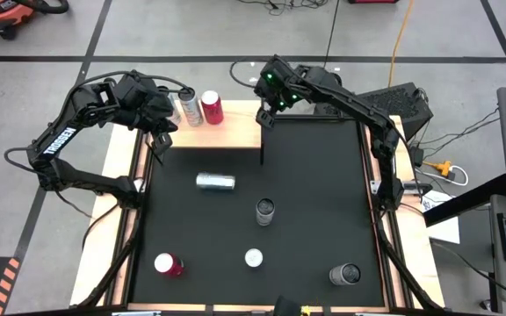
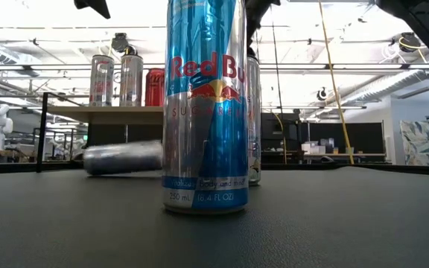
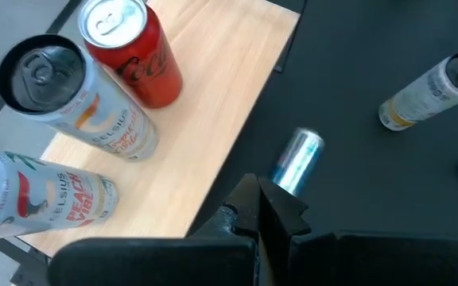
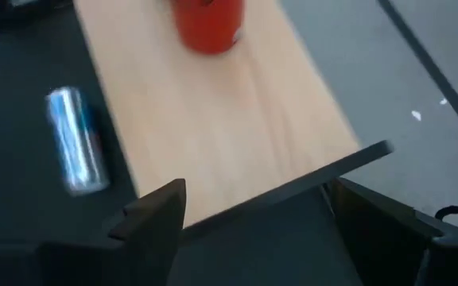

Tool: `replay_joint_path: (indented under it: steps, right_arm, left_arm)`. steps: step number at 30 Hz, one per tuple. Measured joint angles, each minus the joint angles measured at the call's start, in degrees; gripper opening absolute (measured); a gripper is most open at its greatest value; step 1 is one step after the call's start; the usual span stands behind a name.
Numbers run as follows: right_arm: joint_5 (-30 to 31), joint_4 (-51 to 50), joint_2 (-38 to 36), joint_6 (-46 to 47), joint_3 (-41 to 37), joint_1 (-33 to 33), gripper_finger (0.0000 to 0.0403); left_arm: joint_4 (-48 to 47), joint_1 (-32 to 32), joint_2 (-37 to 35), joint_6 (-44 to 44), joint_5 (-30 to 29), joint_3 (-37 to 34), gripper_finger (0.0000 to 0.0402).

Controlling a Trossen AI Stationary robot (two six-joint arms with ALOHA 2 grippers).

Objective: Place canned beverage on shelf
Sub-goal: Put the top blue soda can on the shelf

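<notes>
Right pincer (image 1: 269, 112), released and empty, hovers over the shelf (image 1: 235, 132); swinging carelessly, it could topple the red can (image 1: 211, 108) standing there.

The high view looks steeply down on the whole table (image 1: 306, 202). The low view sits at table height, facing level across the mat, very near a Red Bull can (image 2: 204, 104). Each wrist view looks obliquely down, from close, at the shelf (image 3: 213, 103). All four views share the shelf and the red Coca-Cola can (image 1: 212, 108).
</notes>
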Motion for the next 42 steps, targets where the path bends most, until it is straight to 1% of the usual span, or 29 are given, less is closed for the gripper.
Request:
replay_joint_path:
  steps: [5, 10, 11, 14, 16, 17, 20, 24, 26, 27, 29, 31, 33, 35, 39, 42]
  right_arm:
    - [-0.03, -4.57, 0.0, -0.7, 0.0, 2.39, 0.0284]
    - [-0.41, -6.23, 0.02, -1.2, 0.0, 5.32, 0.0276]
    - [-1.68, -6.48, 0.02, -1.19, 0.0, 6.03, 0.0275]
    - [-9.3, -6.77, 0.02, -1.1, 0.0, 8.52, 0.0274]
    - [-12.43, -6.5, 0.04, -1.0, 0.0, 10.67, 0.0274]
    - [-13.34, -6.52, 0.04, -0.9, 0.0, 12.02, 0.0274]
    - [-13.54, -6.57, 0.08, -0.84, 0.0, 16.46, 0.0273]
    - [-13.57, -6.24, 0.19, -1.49, 0.0, 22.87, 0.0258]
    - [-13.28, -5.1, 0.52, -1.46, 0.0, 25.73, 0.0245]
    - [-12.25, -5.02, 0.66, -1.4, 0.0, 26.86, 0.0238]
    - [-7.39, -5.21, 0.72, -1.42, -0.06, 28.49, 0.0224]
    - [-2.26, -5.19, 0.72, -1.11, -0.04, 29.15, 0.0212]
    - [0.37, -5.25, 0.72, -0.8, -0.04, 28.9, 0.0203]
    - [0.38, -5.84, 0.72, -0.71, -0.04, 28.17, 0.0198]
    - [0.43, -8.13, 0.72, -0.7, -0.04, 26.24, 0.0195]
    - [0.45, -8.93, 0.72, 0.23, -0.04, 24.57, 0.0194]
  left_arm:
    - [-0.17, -1.04, 0.0, -1.42, 2.61, -1.91, 0.0001]
    - [0.13, -4.47, -0.04, -3.29, 2.94, -7.82, 0.0001]
    - [0.14, -5.24, 0.01, -3.32, 2.94, -9.35, 0.0001]
    - [0.26, -7.0, 0.02, -3.19, 3.02, -14.02, 0.0001]
    - [0.43, -7.94, 0.02, -4.33, 3.86, -16.57, 0.0001]
    - [0.45, -8.39, 0.02, -4.4, 4.39, -17.67, 0.0001]
    - [0.42, -9.72, 0.02, -4.29, 4.99, -20.13, 0.0001]
    - [0.68, -10.06, 0.0, -3.94, 4.31, -20.68, 0.0001]
    - [0.71, -10.14, 0.0, -4.32, 4.29, -20.68, 0.0001]
    - [0.71, -10.14, 0.0, -4.48, 5.23, -20.7, 0.0001]
    - [1.64, -10.77, -0.05, -6.13, 9.82, -21.03, 0.0001]
    - [5.77, -12.82, -0.11, -8.81, 14.61, -22.18, 0.0001]
    - [9.37, -16.08, -0.11, -10.31, 16.31, -23.43, 0.0001]
    - [10.9, -19.5, 0.25, -10.34, 14.95, -24.19, 0.0001]
    - [13.6, -25.71, 1.8, -13.2, 8.98, -25.78, 0.0001]
    - [16.25, -29.67, 2.53, -15.71, 8.68, -27.07, 0.0001]
